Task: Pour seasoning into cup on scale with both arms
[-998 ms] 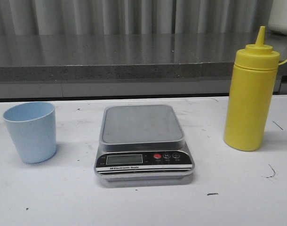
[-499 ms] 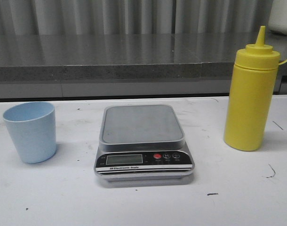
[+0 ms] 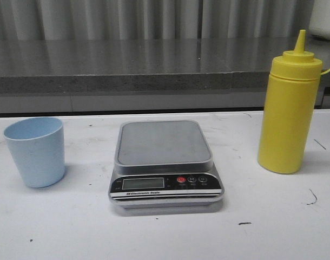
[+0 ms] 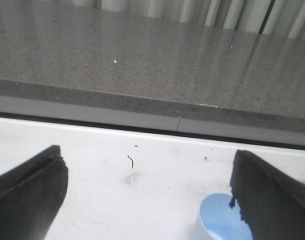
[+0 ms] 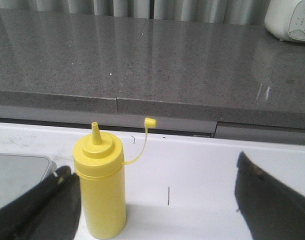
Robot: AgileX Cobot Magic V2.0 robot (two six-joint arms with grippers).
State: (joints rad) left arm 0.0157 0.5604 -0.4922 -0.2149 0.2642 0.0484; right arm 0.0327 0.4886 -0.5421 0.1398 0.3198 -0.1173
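Yellow seasoning bottle (image 3: 289,111) at 3 o'clock of scale (image 3: 165,162), blue cup (image 3: 35,151) at 9; left tool (image 4: 147,200) and right tool (image 5: 152,200) fingers spread apart.

Bare table (image 3: 262,216) separates cup (image 3: 35,151), scale (image 3: 164,162) and seasoning (image 3: 288,108), all well apart.

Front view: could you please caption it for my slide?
Empty scale at centre of white table, blue cup to its left, yellow bottle to its right.

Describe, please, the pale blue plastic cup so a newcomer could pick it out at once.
Start at the silver-grey digital scale mid-table on the white table. Left of it, apart, stands the pale blue plastic cup, upright. It is short, open-topped and handleless, unlike the tall yellow squeeze bottle on the right.
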